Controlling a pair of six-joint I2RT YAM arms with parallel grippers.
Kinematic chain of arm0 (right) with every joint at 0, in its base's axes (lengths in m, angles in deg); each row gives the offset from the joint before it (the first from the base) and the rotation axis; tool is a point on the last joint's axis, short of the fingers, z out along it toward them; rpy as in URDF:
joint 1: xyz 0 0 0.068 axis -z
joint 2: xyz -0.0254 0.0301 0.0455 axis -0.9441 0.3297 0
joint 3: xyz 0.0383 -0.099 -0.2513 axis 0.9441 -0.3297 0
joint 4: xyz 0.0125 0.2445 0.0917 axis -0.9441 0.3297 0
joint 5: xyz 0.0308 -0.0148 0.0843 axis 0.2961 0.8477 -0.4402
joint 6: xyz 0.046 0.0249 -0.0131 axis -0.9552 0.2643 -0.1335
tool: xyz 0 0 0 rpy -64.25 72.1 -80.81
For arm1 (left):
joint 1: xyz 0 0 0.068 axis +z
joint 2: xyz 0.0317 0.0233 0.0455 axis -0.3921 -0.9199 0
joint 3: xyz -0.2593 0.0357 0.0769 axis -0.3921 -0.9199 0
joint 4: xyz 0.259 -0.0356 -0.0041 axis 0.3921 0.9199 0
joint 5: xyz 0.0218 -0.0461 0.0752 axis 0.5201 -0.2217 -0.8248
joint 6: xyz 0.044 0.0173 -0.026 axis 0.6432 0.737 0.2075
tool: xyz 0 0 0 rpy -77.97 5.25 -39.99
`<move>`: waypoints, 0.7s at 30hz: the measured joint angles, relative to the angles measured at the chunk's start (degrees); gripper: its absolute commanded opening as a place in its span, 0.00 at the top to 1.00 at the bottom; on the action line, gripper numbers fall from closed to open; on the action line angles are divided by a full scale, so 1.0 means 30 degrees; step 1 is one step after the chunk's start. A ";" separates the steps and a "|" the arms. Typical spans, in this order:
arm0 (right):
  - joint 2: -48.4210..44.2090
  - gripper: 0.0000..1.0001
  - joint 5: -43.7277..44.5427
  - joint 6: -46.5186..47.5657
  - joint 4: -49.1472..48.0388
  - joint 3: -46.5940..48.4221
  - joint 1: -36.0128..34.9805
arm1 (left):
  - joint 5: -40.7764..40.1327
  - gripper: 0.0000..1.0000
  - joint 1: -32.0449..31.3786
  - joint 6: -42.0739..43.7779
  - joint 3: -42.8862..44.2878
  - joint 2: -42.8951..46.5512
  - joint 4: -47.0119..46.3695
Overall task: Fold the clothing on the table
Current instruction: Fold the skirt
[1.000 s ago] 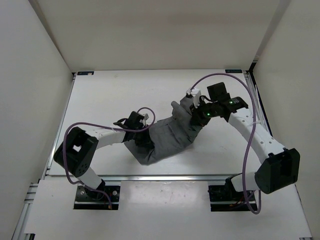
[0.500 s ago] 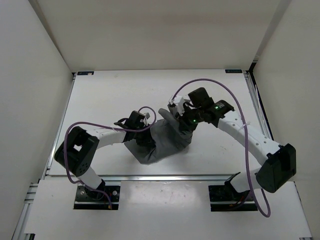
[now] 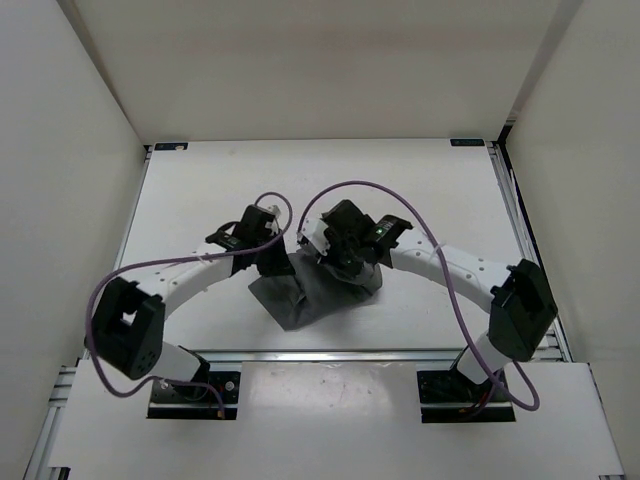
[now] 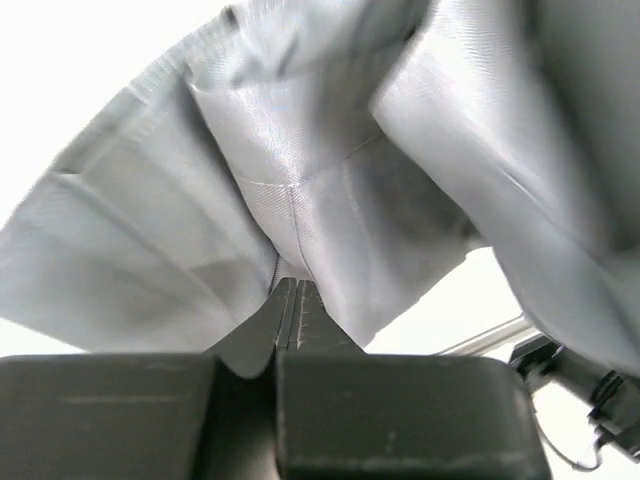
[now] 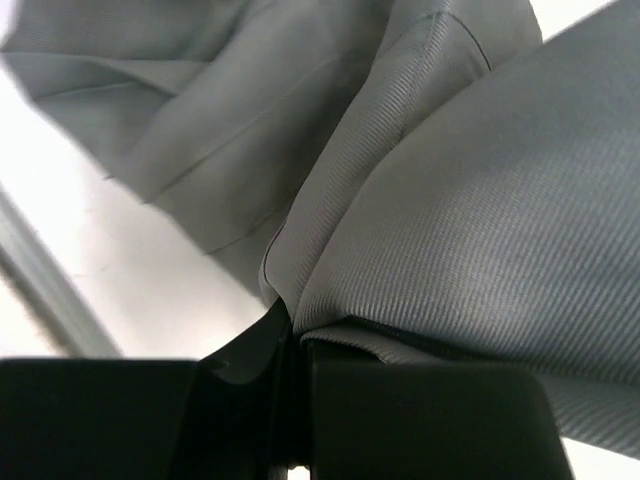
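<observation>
The grey clothing (image 3: 310, 297) lies bunched in a small heap on the white table (image 3: 200, 190), near its front middle. My left gripper (image 3: 277, 266) is at the heap's left side, shut on nothing just above the clothing (image 4: 300, 200); in the left wrist view the gripper (image 4: 289, 284) has its jaws pressed together with fabric lying beyond the bare tips. My right gripper (image 3: 335, 262) hangs over the heap's right part, shut on the clothing (image 5: 460, 200); in the right wrist view the gripper (image 5: 290, 320) pinches a thick doubled edge. The two grippers are close together.
White walls stand to the left, right and back of the table. A metal rail (image 3: 320, 355) runs along the front edge, with both arm bases (image 3: 190, 385) in front of it. Purple cables loop above each arm.
The right gripper has carried its part of the clothing leftward over the rest, shrinking the heap. The left gripper has moved a little up and back, empty.
</observation>
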 measured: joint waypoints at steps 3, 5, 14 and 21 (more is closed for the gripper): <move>0.0568 1.00 0.1035 0.0015 -0.0284 0.0364 -0.0117 | -0.0976 1.00 0.0415 -0.0117 0.0459 0.1945 0.1217; 0.0947 0.99 0.1647 0.0080 -0.0444 0.0641 -0.0393 | -0.1151 1.00 0.0823 -0.0379 -0.0102 0.3650 0.1727; 0.1180 0.72 0.1690 0.0699 -0.0707 0.0940 -0.3752 | -0.0845 1.00 0.7264 0.0255 -0.3745 0.8510 0.4736; 0.1639 0.89 -0.0656 0.1100 -0.0474 0.1807 -0.4867 | -0.0240 1.00 0.7766 0.0772 -0.4488 0.8961 0.5078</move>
